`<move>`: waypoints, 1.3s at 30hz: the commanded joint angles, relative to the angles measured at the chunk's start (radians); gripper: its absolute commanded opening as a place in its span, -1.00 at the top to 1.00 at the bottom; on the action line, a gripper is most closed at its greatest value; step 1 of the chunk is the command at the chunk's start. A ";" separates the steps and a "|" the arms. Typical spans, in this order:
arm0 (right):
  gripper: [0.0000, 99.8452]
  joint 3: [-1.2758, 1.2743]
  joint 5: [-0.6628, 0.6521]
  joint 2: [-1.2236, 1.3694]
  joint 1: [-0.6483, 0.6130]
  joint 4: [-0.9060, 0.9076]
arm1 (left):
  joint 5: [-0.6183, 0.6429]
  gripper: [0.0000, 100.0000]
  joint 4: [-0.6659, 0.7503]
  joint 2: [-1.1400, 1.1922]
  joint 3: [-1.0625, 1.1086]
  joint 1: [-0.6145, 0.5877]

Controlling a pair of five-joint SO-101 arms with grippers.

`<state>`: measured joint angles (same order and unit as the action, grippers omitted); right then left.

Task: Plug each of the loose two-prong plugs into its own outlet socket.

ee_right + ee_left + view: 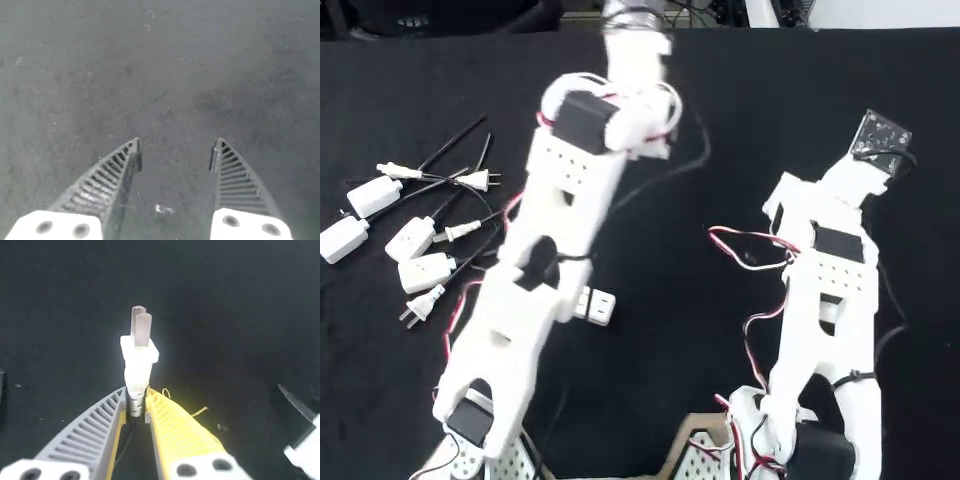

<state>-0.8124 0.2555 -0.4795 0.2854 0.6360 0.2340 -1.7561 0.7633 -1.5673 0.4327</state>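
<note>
Left gripper (137, 396) pinches a white plug (139, 352) by its neck. Right gripper (176, 150) gapes over the black table (175, 60); sockets (415, 238) cluster well aside.

My overhead view: a matte black table (380, 400) (faintly dust-flecked up close); beyond its far edge, dark equipment (420, 15) and a pale surface (885, 12).

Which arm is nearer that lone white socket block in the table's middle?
Left. The left arm passes right beside the socket block; the right arm stands well apart from it.
</note>
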 commanded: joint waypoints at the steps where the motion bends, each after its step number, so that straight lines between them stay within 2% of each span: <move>1: 0.57 0.058 0.011 -0.039 0.021 0.003 | 0.000 0.94 -0.006 -0.025 0.082 0.059; 7: 0.57 0.058 0.011 -0.039 0.023 0.003 | 0.000 0.94 -0.002 -0.020 0.268 0.082; 13: 0.57 0.058 0.011 -0.039 0.023 0.003 | 0.000 0.92 0.012 0.011 0.269 0.081; 18: 0.57 0.054 0.011 -0.039 0.021 0.003 | 0.000 0.47 0.005 0.052 0.277 0.108; 20: 0.57 0.053 0.011 -0.039 0.021 0.003 | 0.000 0.37 0.005 0.064 0.269 0.116; 24: 0.57 0.053 0.011 -0.035 0.020 0.003 | -0.003 0.37 -0.006 0.028 0.196 0.099; 30: 0.57 0.053 0.011 -0.031 0.015 0.003 | -0.029 0.37 -0.006 -0.170 0.130 -0.005; 35: 0.57 0.051 0.009 -0.031 0.012 0.003 | -0.173 0.37 -0.008 -0.385 0.361 -0.154; 39: 0.57 0.048 0.003 -0.030 -0.043 0.009 | -0.373 0.37 -0.008 -0.600 0.771 -0.232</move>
<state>-0.8124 0.2570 -0.4795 0.2854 0.6360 -0.0054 -1.7561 0.3475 -1.0871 0.2486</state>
